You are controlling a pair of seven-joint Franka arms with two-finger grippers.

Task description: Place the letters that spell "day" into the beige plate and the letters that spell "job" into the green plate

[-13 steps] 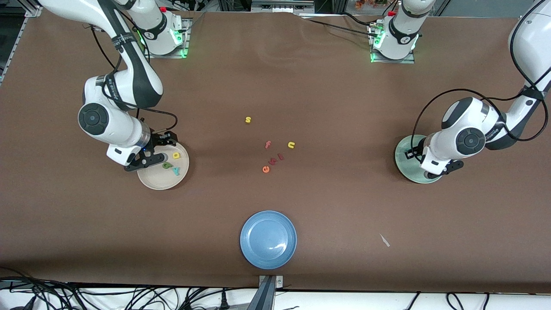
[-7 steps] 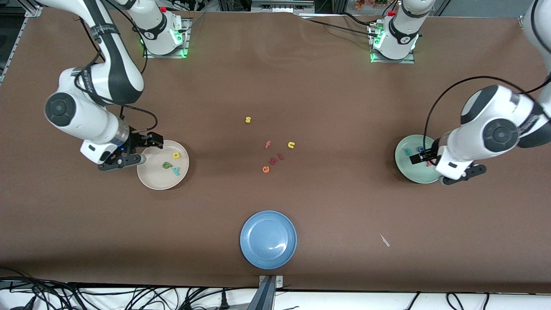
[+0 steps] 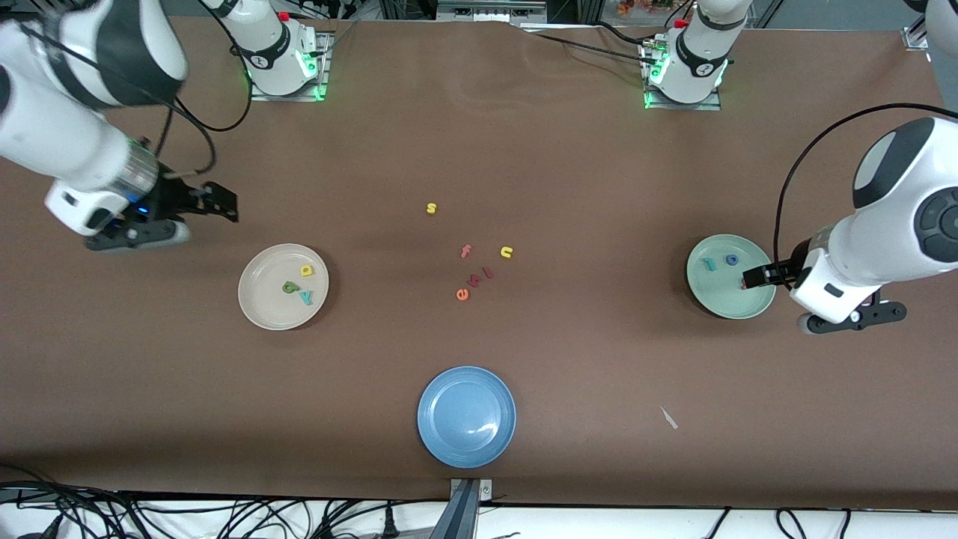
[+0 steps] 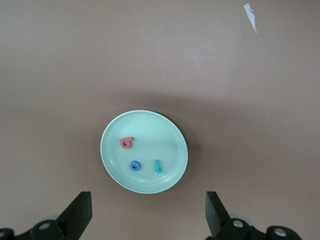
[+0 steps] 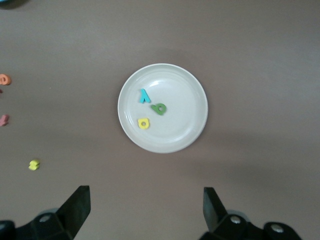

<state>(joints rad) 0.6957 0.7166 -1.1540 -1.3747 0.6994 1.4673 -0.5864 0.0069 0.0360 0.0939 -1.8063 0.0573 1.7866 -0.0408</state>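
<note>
Brown table (image 3: 479,150) in the front view: the beige plate (image 3: 258,303) holds green d (image 3: 290,287), yellow a (image 3: 305,270), teal y (image 3: 306,297). The left gripper (image 3: 756,277) hides the b on the green plate (image 3: 718,299). The right gripper (image 3: 217,202) hangs over bare table.

Left wrist view: j (image 4: 157,166), o (image 4: 135,165), b (image 4: 127,143), fingers (image 4: 80,212) spread, empty.

Right wrist view: fingers (image 5: 77,205) spread, empty.

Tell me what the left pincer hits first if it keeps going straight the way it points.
Probably bare table just beside the green plate. The open left pincer points down with nothing between, though its height is hard to judge.
</note>
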